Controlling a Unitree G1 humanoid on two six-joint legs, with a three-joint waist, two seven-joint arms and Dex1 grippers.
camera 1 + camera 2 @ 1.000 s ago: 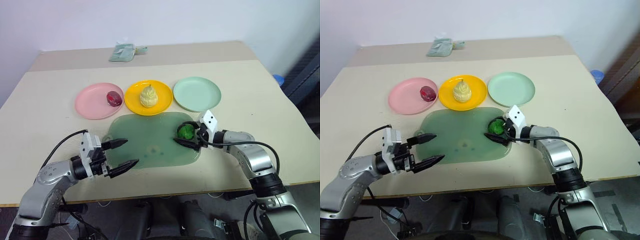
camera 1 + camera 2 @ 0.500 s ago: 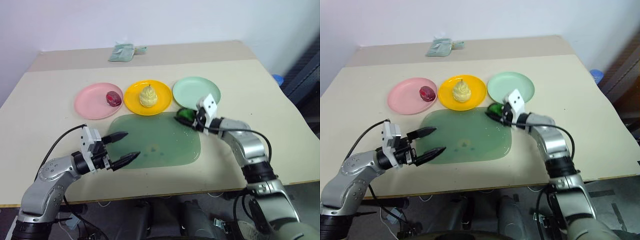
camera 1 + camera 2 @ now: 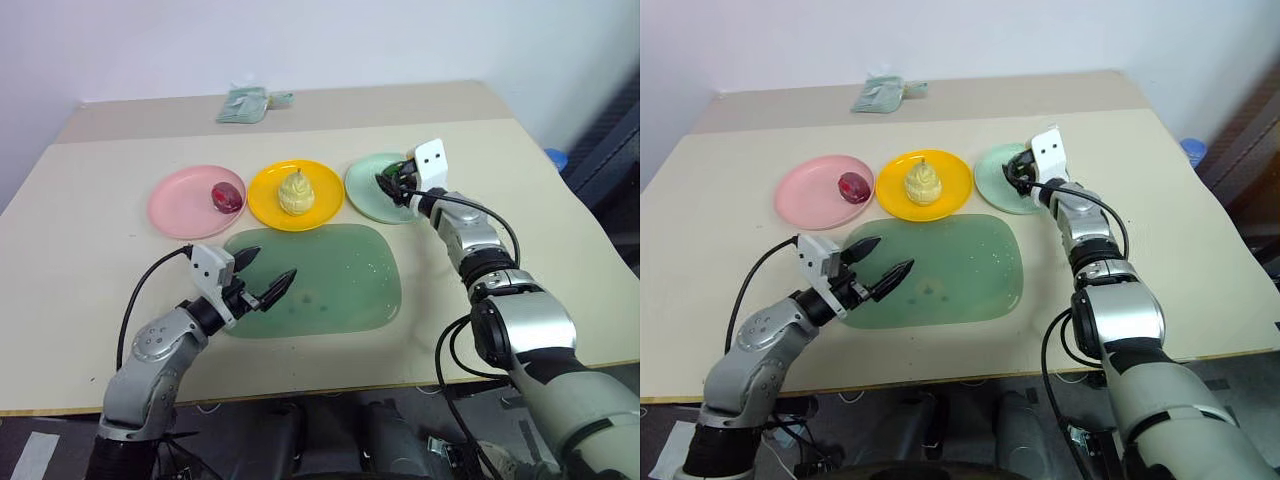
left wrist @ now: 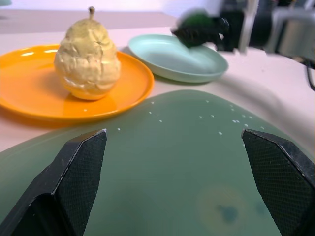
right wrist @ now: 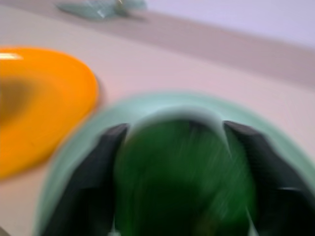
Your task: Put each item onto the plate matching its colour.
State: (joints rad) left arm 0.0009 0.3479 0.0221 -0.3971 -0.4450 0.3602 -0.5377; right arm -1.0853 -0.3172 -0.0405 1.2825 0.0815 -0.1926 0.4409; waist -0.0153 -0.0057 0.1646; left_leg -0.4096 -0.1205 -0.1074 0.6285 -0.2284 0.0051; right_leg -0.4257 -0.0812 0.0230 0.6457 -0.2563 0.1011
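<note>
My right gripper (image 3: pixel 392 183) hangs over the middle of the mint green plate (image 3: pixel 372 200), shut on the green ball with black patches (image 5: pixel 182 172). In the left wrist view the green ball (image 4: pixel 197 24) shows a little above the plate's rim. The maroon ball (image 3: pixel 227 196) lies on the pink plate (image 3: pixel 180 210). On the yellow plate (image 3: pixel 268 208) stands the pale yellow pear-shaped lump (image 3: pixel 296 193). My left gripper (image 3: pixel 273 264) is open with nothing in it, low over the left part of the translucent green mat (image 3: pixel 340 280).
A folded greenish cloth (image 3: pixel 250 103) lies at the table's far edge. A blue object (image 3: pixel 556 158) shows past the right edge. The mat lies just in front of the three plates.
My right gripper lifted the green ball off the mat's right part and carried it away from me to above the mint green plate. My left gripper moved in over the mat and turned left.
</note>
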